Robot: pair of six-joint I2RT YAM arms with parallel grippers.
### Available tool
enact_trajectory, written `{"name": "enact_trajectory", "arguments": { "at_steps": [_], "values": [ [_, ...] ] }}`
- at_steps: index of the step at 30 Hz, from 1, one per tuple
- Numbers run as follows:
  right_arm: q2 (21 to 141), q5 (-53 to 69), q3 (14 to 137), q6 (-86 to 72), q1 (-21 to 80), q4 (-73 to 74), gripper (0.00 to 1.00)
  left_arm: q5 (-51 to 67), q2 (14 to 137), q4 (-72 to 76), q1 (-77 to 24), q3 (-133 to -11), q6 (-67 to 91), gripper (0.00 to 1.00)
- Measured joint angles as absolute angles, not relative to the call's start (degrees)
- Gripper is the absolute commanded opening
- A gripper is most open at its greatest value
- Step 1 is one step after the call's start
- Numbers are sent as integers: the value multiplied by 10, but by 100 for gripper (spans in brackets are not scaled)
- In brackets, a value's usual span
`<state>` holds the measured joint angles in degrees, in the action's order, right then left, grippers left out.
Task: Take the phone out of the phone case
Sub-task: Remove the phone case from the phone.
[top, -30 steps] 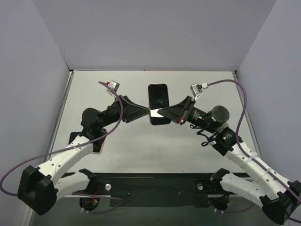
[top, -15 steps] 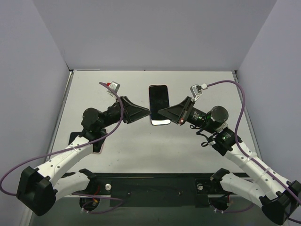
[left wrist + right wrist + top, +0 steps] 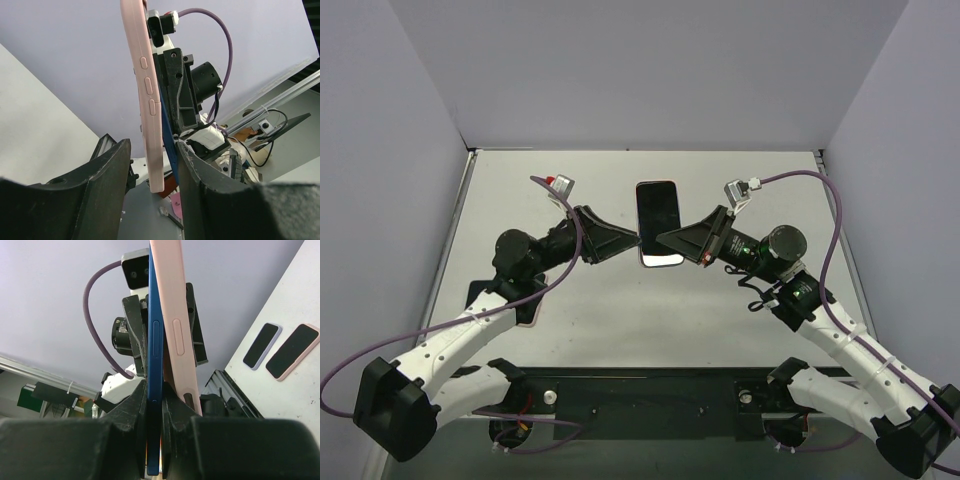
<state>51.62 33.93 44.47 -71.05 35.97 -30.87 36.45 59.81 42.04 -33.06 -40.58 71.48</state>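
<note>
Grey table [image 3: 620, 300] fills the middle of the overhead view. Pretty much dead centre, the right gripper [image 3: 661, 239] is clamped on the blue phone [image 3: 154, 365], held up off the table. The left gripper [image 3: 636, 243] sits spread around the pink case [image 3: 150, 100] (gaps on both sides), which runs right alongside the phone.

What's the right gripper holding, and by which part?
The right gripper clamps the blue phone across its side edge; the pink case lies outside its grip.

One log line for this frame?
right gripper: shut on blue phone | left gripper: open around pink case | phone partly out of case, midair
</note>
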Motion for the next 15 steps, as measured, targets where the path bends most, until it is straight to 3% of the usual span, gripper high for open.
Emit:
{"name": "enact_trajectory", "arguments": {
  "at_steps": [3,6,15],
  "values": [
    [516,340,445,-712,360,-309,0,362,597,420,-331,-406,713,62],
    [510,340,445,-717,359,-310,0,360,596,417,-331,-405,713,64],
    [504,347,445,-725,357,-332,0,357,590,414,-331,-397,709,56]
  ]
}}
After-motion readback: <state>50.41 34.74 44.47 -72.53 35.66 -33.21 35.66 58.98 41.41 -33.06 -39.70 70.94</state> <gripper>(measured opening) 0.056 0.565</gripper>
